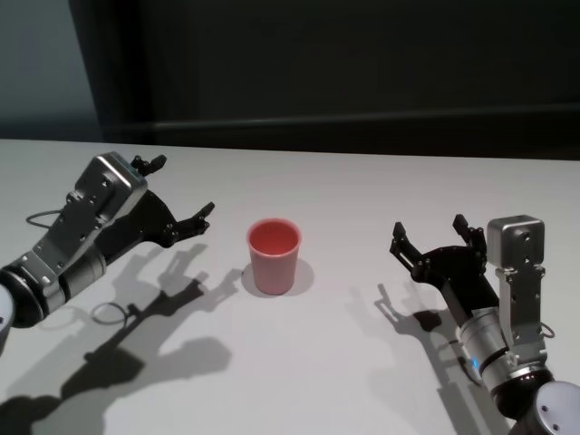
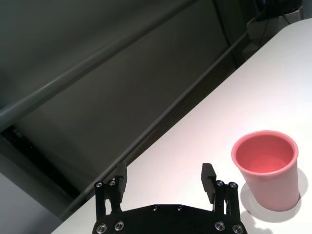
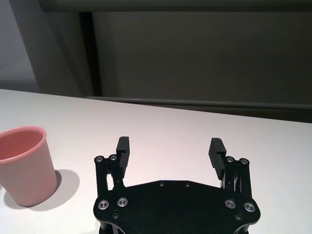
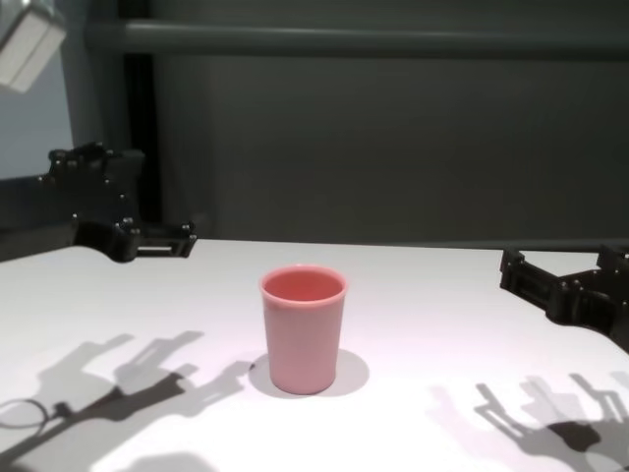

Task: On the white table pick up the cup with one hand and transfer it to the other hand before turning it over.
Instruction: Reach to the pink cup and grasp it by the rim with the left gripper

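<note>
Item: cup [image 1: 274, 255] — salmon-pink tumbler, tapered, thin rolled rim, no handle. Standing upright, mouth up, interior bare, near the middle of the white table [image 1: 362, 190]. Nothing touches it. Also seen in the chest view [image 4: 303, 328], the left wrist view [image 2: 267, 168] and the right wrist view [image 3: 23, 165].

Item: left hand [image 1: 179, 192] — at the cup's 9 o'clock in the head view, apart from it, raised above the table. Fingers spread wide and holding nothing; one fingertip [image 1: 207, 210] points toward the cup. Own wrist view shows both finger pads [image 2: 208, 173] parted, with bare table between them and the cup off to one side.

Item: right hand [image 1: 430, 232] — at the cup's 3 o'clock, well apart from it, low over the table. Fingers spread wide, nothing held; own wrist view shows the ribbed pads [image 3: 217, 151] parted over bare table.

Surroundings: dark wall [image 1: 362, 63] beyond the table's far edge; arm shadows [image 1: 154, 317] on the tabletop.
</note>
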Motion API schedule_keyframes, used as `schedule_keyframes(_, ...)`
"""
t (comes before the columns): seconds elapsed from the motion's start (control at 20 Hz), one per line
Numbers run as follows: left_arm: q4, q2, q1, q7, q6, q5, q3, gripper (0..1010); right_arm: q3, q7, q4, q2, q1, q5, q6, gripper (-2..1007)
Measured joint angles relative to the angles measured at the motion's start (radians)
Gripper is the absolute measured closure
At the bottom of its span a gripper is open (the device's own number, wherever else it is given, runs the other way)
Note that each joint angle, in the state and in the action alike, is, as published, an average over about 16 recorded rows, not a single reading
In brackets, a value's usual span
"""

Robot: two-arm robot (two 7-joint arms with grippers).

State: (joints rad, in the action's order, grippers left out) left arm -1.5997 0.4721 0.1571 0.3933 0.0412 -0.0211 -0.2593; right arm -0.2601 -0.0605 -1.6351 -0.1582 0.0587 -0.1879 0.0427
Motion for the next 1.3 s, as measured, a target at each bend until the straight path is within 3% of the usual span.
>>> schedule_keyframes(0.4, -0.043, 0.131, 0.121, 0.166, 0.001, -0.112, -0.118, 9, 0.000, 0.000, 0.000, 0.000, 0.000, 0.000, 0.000, 3)
schedule_keyframes(0.7, -0.054, 0.197, 0.234, 0.302, -0.001, -0.193, -0.231, 9, 0.000, 0.000, 0.000, 0.000, 0.000, 0.000, 0.000, 3)
schedule_keyframes(1.0, -0.035, 0.211, 0.347, 0.416, -0.014, -0.267, -0.343, 9, 0.000, 0.000, 0.000, 0.000, 0.000, 0.000, 0.000, 3)
schedule_keyframes(1.3, 0.010, 0.186, 0.440, 0.499, -0.030, -0.320, -0.434, 9, 0.000, 0.000, 0.000, 0.000, 0.000, 0.000, 0.000, 3)
